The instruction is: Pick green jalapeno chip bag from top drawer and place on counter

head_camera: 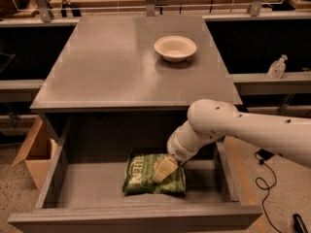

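Top drawer is pulled open below the counter. Green jalapeno chip bag lies flat on the drawer bottom, approx centre, label up, closer to the back than the front panel. Gripper is down inside the drawer, right on top of the bag's right half, and looks to be touching or just above it. We can't tell if it's spread, closed or already pinching the bag, since the pale tip reads as one block from this angle. Arm comes in from the right, over the drawer's right wall.

We judge the step in hand to be the grasp, w/ the bag not yet lifted.

To do it well:
- Bag is crinkly and air-filled, so we'd pinch a fold or the top layer firmly enough that it doesn't slide out.
- Avoid crushing the chips.
- Confirm the hold before pulling.
- Lift straight up first and clear the drawer walls and the counter's front edge, which sits just behind the arm.
- Only then swing fwd onto the counter.
- Pick a bare patch for the drop. White bowl sits at the back right, well apart from the front half, so the front-left area should work.
- Cardboard box on the floor left of the drawer isn't in the path.
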Controlling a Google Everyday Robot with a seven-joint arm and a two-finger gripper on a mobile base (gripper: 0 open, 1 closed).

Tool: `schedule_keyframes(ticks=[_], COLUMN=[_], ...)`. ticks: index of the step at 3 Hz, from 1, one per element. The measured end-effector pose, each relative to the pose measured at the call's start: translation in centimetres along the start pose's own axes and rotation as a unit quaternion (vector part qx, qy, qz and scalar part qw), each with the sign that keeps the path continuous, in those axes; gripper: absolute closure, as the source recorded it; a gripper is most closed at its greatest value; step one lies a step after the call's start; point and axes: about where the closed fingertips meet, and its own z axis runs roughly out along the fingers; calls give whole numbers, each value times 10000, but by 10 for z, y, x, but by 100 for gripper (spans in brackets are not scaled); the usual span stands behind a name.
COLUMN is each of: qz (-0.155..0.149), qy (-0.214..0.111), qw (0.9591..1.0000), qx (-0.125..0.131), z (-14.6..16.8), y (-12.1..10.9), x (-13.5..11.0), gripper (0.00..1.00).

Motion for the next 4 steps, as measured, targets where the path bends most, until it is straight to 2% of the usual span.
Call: schedule_keyframes(ticks=[2, 3, 4], qz=[-65, -212, -459], qy=[-198, -376, -609], qw=[9997, 9991, 9964], qx=[-121, 11, 360], z=[7, -16, -65], y=[-5, 3, 21], x=[-9, -17, -26], gripper=[70, 94, 100])
